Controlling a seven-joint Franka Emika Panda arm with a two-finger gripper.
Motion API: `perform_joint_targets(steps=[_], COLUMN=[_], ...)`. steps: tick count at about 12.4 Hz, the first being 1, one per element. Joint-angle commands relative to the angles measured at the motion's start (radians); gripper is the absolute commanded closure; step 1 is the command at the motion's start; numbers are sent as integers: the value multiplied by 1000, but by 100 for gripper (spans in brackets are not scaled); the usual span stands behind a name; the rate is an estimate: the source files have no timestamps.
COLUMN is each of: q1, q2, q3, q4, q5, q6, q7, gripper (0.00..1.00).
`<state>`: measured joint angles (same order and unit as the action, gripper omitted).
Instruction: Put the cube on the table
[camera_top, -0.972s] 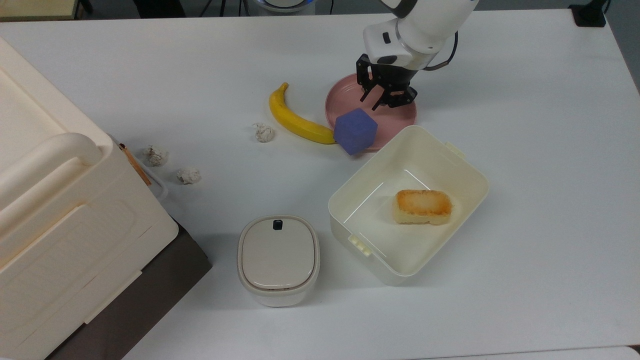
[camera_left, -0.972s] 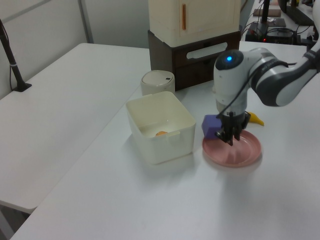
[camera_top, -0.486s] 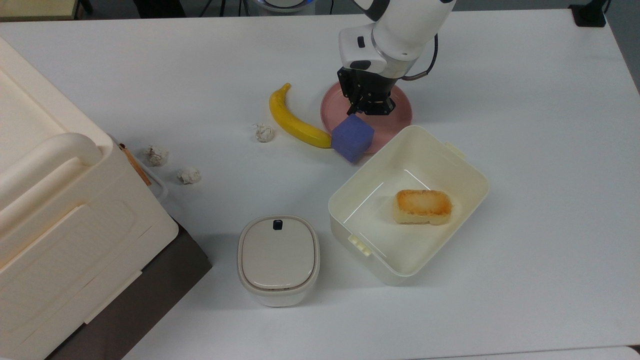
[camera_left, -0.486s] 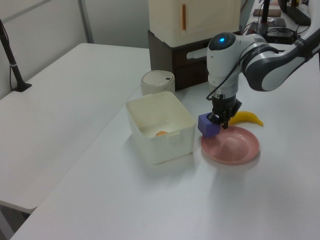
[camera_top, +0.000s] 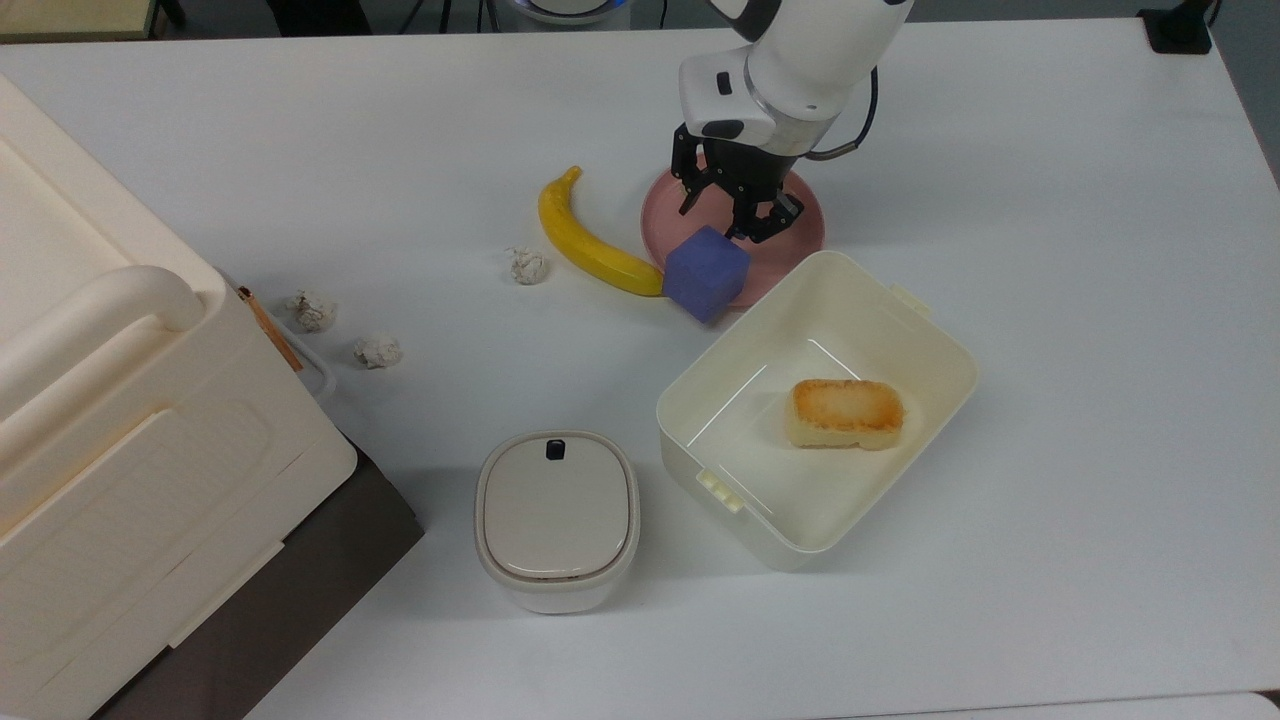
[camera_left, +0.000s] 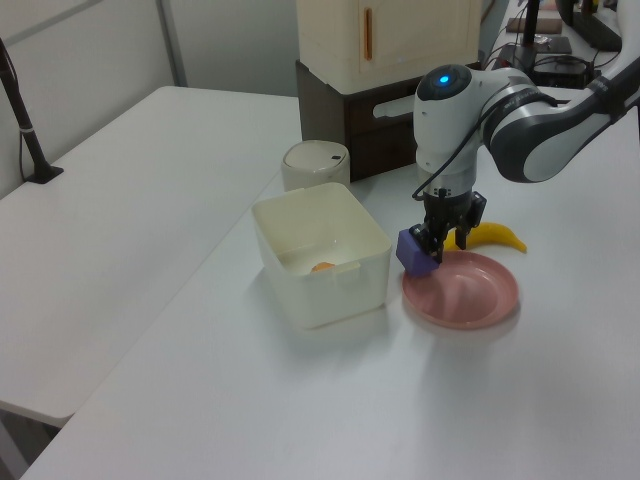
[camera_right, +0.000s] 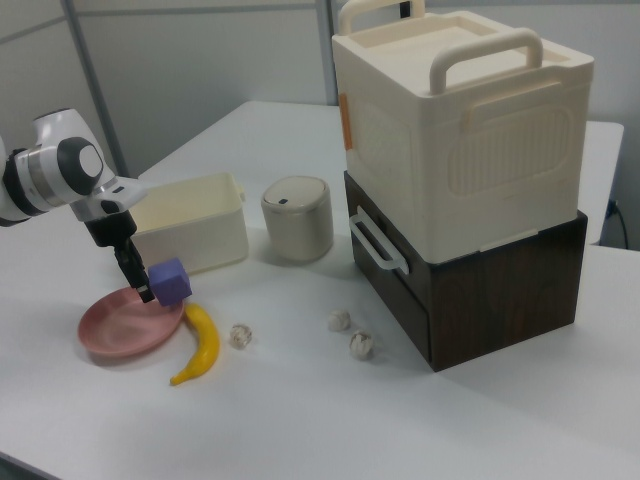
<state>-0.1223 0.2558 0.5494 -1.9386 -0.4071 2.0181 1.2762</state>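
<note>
Since a second ago the claw (camera_top: 728, 208) has swung across the pink plate (camera_top: 800, 205) toward the banana side, and in the last half second its two fingers have parted and risen a little; the cube (camera_top: 706, 272) has shifted only slightly and now sits tilted. Claw state: fingers spread, holding nothing, poised just above and behind the cube over the plate. Cube position: at the plate's rim nearest the cream box (camera_top: 930, 330), apparently propped partly on that rim with one corner down toward the worktop (camera_top: 1100, 250), touching or nearly touching the tip of the banana (camera_top: 585, 240). In the left view the cube (camera_left: 417, 251) appears raised on one edge beside the plate (camera_left: 470, 300); in the right view it (camera_right: 170, 281) sits between the plate (camera_right: 115, 328) and the box wall.

Risks, as judged from this arrangement:
1. The task may be only half met: if the cube is leaning on the rim, it is not fully on the worktop.
2. A fresh grasp on a tilted cube could meet corners rather than flat faces, so that it squirts out.
3. A sideways push might drive the cube into the banana or against the box, or drag the plate along.
4. A descending finger could strike the plate's rim.
</note>
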Motion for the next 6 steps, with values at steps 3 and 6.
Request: perform_joint_targets(steps=[3, 6], q1=[35, 35], q2=[-6, -3], q3=[-5, -5], q4=[39, 85], q5=[5, 5], q6=[4, -12], q7=[-1, 0], gripper=[0, 0])
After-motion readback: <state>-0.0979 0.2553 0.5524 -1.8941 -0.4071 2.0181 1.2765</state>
